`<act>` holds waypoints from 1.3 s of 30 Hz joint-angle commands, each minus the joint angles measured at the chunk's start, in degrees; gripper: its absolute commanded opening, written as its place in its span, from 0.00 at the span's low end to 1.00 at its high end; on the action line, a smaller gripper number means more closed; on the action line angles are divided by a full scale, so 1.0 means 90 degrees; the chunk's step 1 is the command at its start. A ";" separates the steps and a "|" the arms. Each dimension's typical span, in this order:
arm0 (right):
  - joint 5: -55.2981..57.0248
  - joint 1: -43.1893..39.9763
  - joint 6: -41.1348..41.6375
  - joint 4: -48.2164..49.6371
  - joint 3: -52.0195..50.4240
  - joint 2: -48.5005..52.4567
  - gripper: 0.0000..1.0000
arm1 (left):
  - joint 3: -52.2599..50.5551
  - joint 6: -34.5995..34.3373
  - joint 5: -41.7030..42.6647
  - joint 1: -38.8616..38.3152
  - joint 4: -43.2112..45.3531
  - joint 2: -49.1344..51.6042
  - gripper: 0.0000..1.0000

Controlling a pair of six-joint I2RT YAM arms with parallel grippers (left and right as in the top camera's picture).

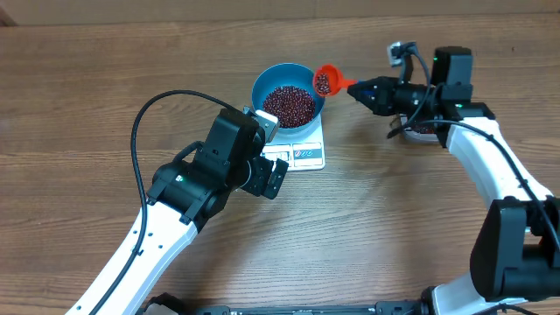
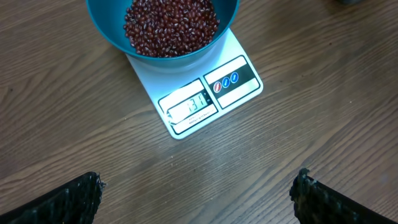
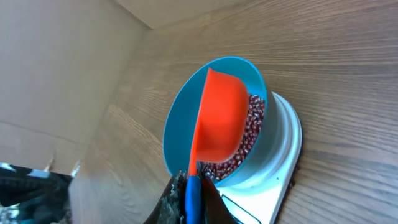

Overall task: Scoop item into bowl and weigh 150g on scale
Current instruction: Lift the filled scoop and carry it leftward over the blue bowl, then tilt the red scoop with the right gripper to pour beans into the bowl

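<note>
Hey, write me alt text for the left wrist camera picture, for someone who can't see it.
A blue bowl of small dark red-brown beans sits on a white kitchen scale, whose display reads about 131. The left gripper, wide open, shows at the bottom corners over a wooden table.

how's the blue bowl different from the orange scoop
The bowl is blue and wide; the scoop is orange and much smaller. The bowl rests on the scale; the scoop is held above its rim by the right pincer. The bowl carries a big heap of beans; the scoop only a few. Both are round, open and hold beans.
</note>
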 commanded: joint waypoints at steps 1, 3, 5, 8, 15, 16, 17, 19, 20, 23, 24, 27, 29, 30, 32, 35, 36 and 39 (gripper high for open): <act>0.0673 0.0338 0.0032 0.0175 0.0005 0.0027 0.04 | -0.0022 0.0097 0.0051 0.0005 -0.0002 0.0039 1.00; 0.0780 0.0457 -0.0151 0.0265 0.0005 0.0027 0.04 | -0.0024 0.0097 0.0051 0.0005 -0.0002 0.0039 1.00; 0.0777 0.0571 -0.0619 0.0335 0.0005 0.0027 0.04 | -0.0024 0.0097 0.0051 0.0005 -0.0002 0.0039 1.00; 0.0777 0.0750 -0.1513 0.0338 0.0005 0.0027 0.04 | -0.0024 0.0097 0.0051 0.0005 -0.0002 0.0039 1.00; 0.0777 0.0899 -0.2659 0.0338 0.0005 0.0027 0.04 | -0.0024 0.0097 0.0051 0.0005 -0.0002 0.0039 1.00; 0.0780 0.0899 -0.2659 0.0338 0.0005 0.0027 0.04 | -0.0022 0.0097 0.0051 0.0005 -0.0002 0.0039 0.99; 0.0777 0.0899 -0.2662 0.0338 0.0005 0.0027 0.04 | -0.0024 0.0097 0.0051 0.0005 -0.0002 0.0039 1.00; 0.0780 0.0899 -0.2871 0.0328 0.0005 0.0027 0.04 | -0.0024 0.0097 0.0051 0.0005 -0.0002 0.0039 1.00; 0.0780 0.0899 -0.3043 0.0316 0.0005 0.0027 0.04 | -0.0024 0.0097 0.0051 0.0005 -0.0002 0.0039 1.00; 0.0780 0.0899 -0.3509 0.0313 0.0005 0.0027 0.04 | -0.0022 0.0097 0.0051 0.0005 -0.0002 0.0039 1.00; 0.0775 0.0899 -0.3570 0.0318 0.0005 0.0027 0.04 | -0.0024 0.0097 0.0051 0.0005 -0.0002 0.0039 0.99; 0.0777 0.0899 -0.3594 0.0330 0.0005 0.0027 0.04 | -0.0024 0.0097 0.0051 0.0005 -0.0002 0.0039 0.99; 0.0780 0.0899 -0.3616 0.0335 0.0005 0.0027 0.04 | -0.0024 0.0097 0.0051 0.0005 -0.0002 0.0039 1.00; 0.0780 0.0899 -0.3640 0.0338 0.0005 0.0027 0.04 | -0.0024 0.0097 0.0051 0.0005 0.0000 0.0039 1.00; 0.0780 0.0899 -0.3665 0.0340 0.0005 0.0027 0.04 | -0.0024 0.0097 0.0051 0.0005 -0.0002 0.0039 0.99; 0.0777 0.0899 -0.3934 0.0333 0.0005 0.0027 0.04 | -0.0024 0.0097 0.0051 0.0005 -0.0002 0.0039 1.00; 0.0780 0.0899 -0.3980 0.0330 0.0005 0.0027 0.04 | -0.0024 0.0097 0.0051 0.0005 -0.0002 0.0039 0.99; 0.0780 0.0899 -0.4197 0.0313 0.0005 0.0027 0.04 | -0.0024 0.0097 0.0051 0.0005 -0.0002 0.0039 1.00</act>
